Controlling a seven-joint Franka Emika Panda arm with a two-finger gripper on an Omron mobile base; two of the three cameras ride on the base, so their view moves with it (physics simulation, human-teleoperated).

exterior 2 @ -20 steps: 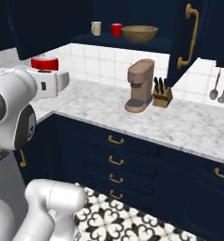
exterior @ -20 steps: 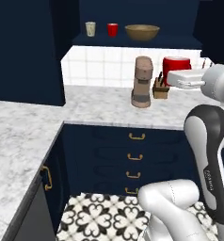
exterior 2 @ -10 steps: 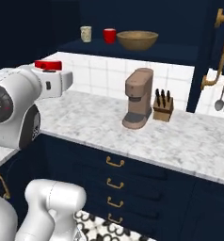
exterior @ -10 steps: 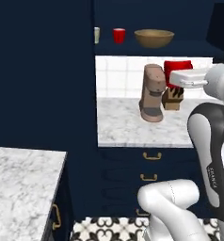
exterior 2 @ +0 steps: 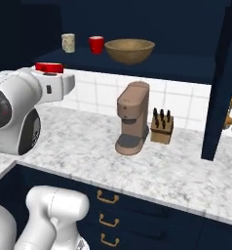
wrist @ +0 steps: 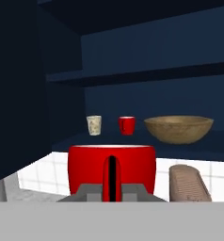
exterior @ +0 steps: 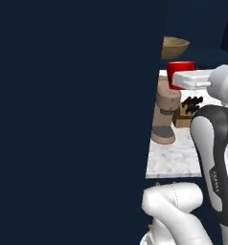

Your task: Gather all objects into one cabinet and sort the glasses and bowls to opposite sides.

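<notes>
Red cup in the grip [wrist: 112,170]: glossy, upright, pale rim showing; the gripper [wrist: 112,188] has its jaws clamped on the handle, one finger on each side, up in the air in front of the open cabinet.
Same cup, side views: sits at the tip of the white hand, level with the tiled wall above the bench [exterior 2: 152,166] (only its top edge shows from the right base view).
Second red cup [exterior 2: 96,44]: stands on the cabinet shelf [exterior 2: 166,62], upright.
Beige cup [exterior 2: 68,42]: just to the left of that red cup, apart from it, same shelf.
Wooden bowl [exterior 2: 129,51]: on the shelf right of the red cup, near it but not touching.
Cabinet: dark navy, open at the front.
Coffee machine [exterior 2: 131,119]: brown, on the marble bench below the bowl.
Knife block [exterior 2: 162,129]: just right of the machine.
</notes>
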